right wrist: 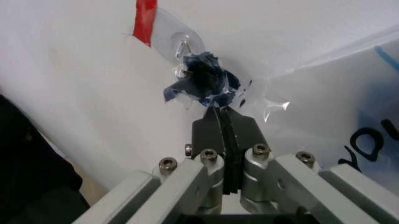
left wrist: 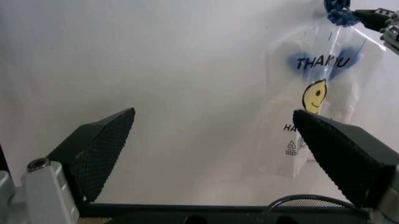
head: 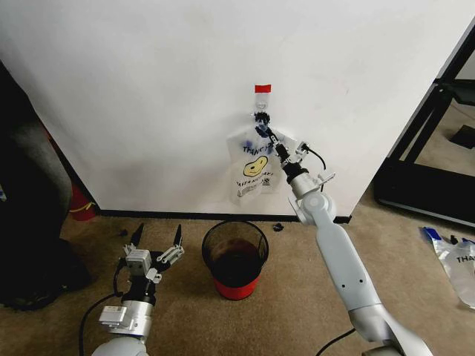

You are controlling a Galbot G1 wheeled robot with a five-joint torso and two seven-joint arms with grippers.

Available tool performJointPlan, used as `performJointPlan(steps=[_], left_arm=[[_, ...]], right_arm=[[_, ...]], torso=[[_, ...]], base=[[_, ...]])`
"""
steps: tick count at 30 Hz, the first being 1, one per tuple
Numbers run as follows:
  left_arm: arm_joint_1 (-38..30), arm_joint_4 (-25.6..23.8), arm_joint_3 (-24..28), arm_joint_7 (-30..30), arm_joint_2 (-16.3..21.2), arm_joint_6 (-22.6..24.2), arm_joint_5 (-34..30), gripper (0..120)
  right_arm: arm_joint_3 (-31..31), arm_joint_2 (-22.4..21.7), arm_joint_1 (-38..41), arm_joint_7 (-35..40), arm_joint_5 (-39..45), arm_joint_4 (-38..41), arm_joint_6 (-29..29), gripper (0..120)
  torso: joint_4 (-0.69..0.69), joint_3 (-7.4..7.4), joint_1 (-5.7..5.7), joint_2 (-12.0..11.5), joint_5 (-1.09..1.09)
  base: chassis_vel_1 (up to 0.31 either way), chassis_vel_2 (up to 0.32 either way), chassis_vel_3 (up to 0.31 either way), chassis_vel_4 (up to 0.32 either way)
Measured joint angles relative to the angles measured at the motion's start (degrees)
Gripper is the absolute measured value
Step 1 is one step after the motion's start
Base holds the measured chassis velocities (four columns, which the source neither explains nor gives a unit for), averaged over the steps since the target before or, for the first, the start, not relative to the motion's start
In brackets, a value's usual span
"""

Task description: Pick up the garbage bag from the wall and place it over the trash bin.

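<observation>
The garbage bag (head: 252, 169) is being kept flat against the wall (head: 148, 96), hung by its bunched blue handles (right wrist: 203, 84) from a hook (right wrist: 182, 46) just under the strip of red tape (head: 263, 88); the hanging position is leaving the handles as the one part that can be pinched without pressing into the wall. The right gripper (head: 269, 135) is being held up at that knot, its arm stretched forward and up; in the right wrist view the two fingers (right wrist: 225, 128) are being pressed together with no gap, their tips meeting right at the bottom of the blue bunch, so the handles are judged to be pinched, though how much plastic is caught between the tips cannot be told. The trash bin (head: 235, 259) is being left on the carpet just below the bag, near the baseboard. The left gripper (head: 157, 239) is being held low beside the bin, its fingers (left wrist: 100, 147) spread wide and holding nothing, pointed at the wall.
</observation>
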Motion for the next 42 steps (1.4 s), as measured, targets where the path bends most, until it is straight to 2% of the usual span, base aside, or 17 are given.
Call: performJointPlan(steps=[25, 42], left_arm=[[-0.76, -0.13, 1.40, -0.34, 0.19, 0.30, -0.10, 99], [-2.26, 0.80, 2.90, -0.69, 0.92, 0.74, -0.50, 99]], right_arm=[[0.12, -5.02, -13.89, 0.61, -5.44, 15.15, 0.07, 0], [2.32, -7.60, -25.10, -1.48, -11.68, 21.89, 0.93, 0]], torso=[[0.00, 0.00, 0.00, 0.00, 0.00], [0.00, 0.00, 0.00, 0.00, 0.00]], base=[[0.000, 0.000, 0.000, 0.000], [0.000, 0.000, 0.000, 0.000]])
